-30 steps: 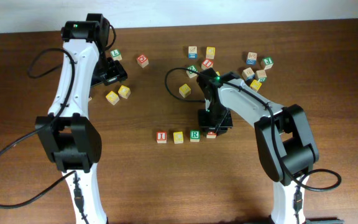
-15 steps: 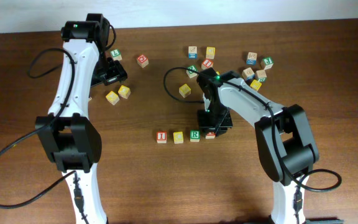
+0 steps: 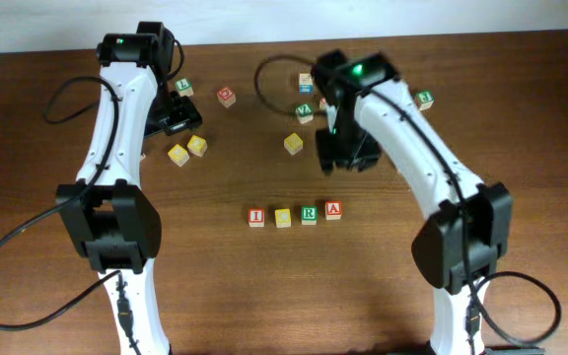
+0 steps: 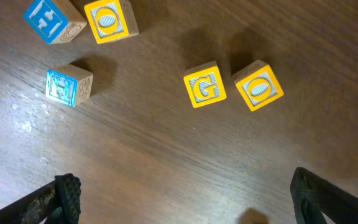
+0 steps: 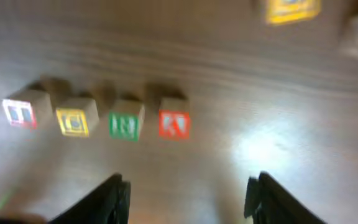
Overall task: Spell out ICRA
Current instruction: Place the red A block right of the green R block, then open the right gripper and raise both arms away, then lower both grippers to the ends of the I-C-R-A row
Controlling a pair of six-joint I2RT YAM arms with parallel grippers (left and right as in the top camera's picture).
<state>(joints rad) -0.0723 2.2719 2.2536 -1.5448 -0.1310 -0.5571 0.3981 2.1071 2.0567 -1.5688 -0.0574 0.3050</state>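
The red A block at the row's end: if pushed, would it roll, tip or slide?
Probably slides: the red A block is a cube sitting flat on the smooth wooden table. Likely rigid and light, looking like painted wood.

four small wooden cubes lie face up in a short row near the middle of the table. left to right in the overhead view they are the i block in red, the c block in yellow, the r block in green and the a block in red. they sit just beside one another with slim gaps, and the a block lies slightly above the line.
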